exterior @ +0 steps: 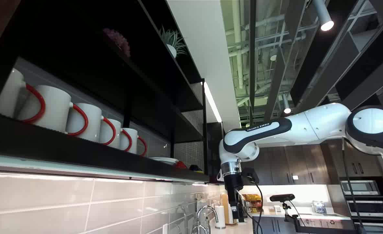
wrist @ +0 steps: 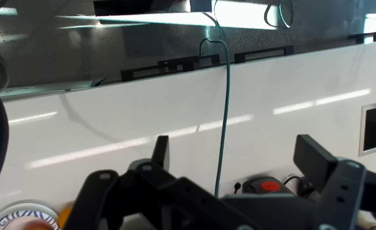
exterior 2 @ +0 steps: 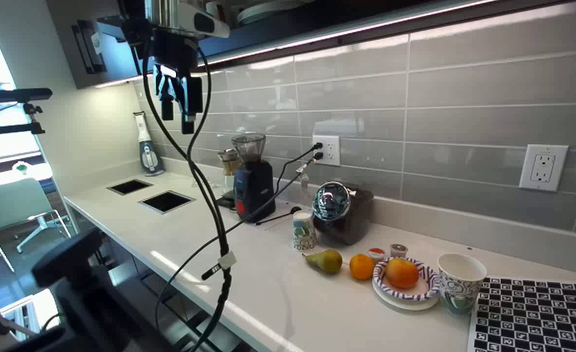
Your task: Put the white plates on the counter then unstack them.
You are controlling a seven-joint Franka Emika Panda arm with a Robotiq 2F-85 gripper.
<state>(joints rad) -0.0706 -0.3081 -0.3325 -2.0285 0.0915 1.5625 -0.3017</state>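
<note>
And we have the claw point(wrist: 236, 151) pointing down over the bench point(wrist: 162, 105), its fingers point(wrist: 314, 156) spread wide with nothing between them. The white plates point(exterior: 164, 160) sit on the black shelf point(exterior: 81, 149), higher than the claw and to its wall side, so this looks like the reach, the stack not yet taken. The call from here: climb to shelf height, tip the claw level, then work one finger under the rims and one over, so the stack comes away together. Carry it flat; plates could well slide if tilted. Mind the red item point(exterior: 180, 164) right by them, touching or not I can't tell, and the white mugs point(exterior: 94, 113) farther from the claw along that shelf.

Down below the claw, the bench gleams white, and a cable point(wrist: 224, 121) crosses beneath the spread fingers. Best land the stack to one side of it. Off to the claw's side on that surface, a pear point(exterior 2: 329, 261), an orange point(exterior 2: 361, 267) and a patterned bowl point(exterior 2: 430, 276) holding a round fruit point(exterior 2: 401, 273). Around the claw: grey tiled wall point(exterior 2: 456, 124), dark cabinets point(exterior: 297, 159) beyond, pipes point(exterior: 238, 48) high overhead.
</note>
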